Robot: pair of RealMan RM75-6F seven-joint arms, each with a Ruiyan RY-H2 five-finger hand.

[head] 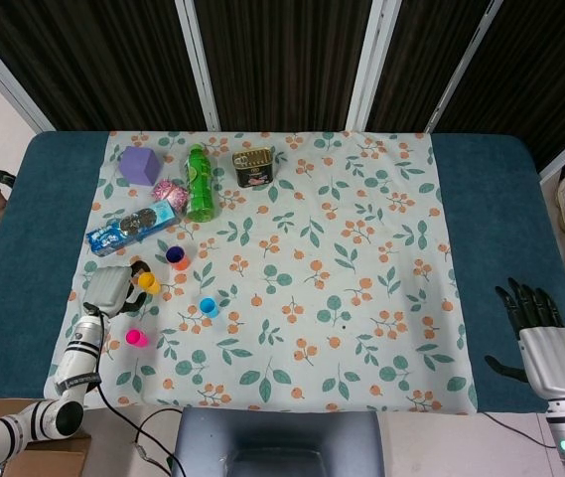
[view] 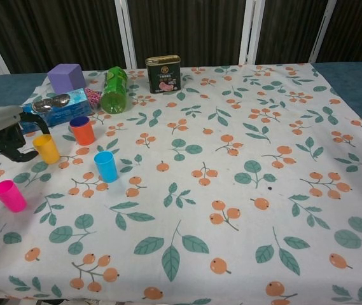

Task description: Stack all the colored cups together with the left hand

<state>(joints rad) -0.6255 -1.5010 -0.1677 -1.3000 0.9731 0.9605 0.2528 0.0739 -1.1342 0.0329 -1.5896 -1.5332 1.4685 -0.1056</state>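
Note:
A yellow cup (head: 148, 282) (view: 46, 148) stands upright near the cloth's left edge. My left hand (head: 108, 290) (view: 2, 131) is right beside it on its left, with fingers curved apart on either side of it; I cannot tell whether they touch. An orange cup (head: 177, 257) (view: 83, 131) with a purple cup nested inside it stands just beyond. A blue cup (head: 208, 307) (view: 106, 166) and a pink cup (head: 135, 338) (view: 9, 195) stand separately nearer the front. My right hand (head: 541, 336) rests open off the cloth at the front right, holding nothing.
Behind the cups lie a blue biscuit packet (head: 133, 228) (view: 58, 105), a green bottle on its side (head: 199, 183) (view: 113, 89), a purple block (head: 140, 165) (view: 65, 76), a pink bundle (head: 169, 191) and a dark tin (head: 253, 167) (view: 163, 74). The floral cloth (head: 361, 258) covers the table's middle.

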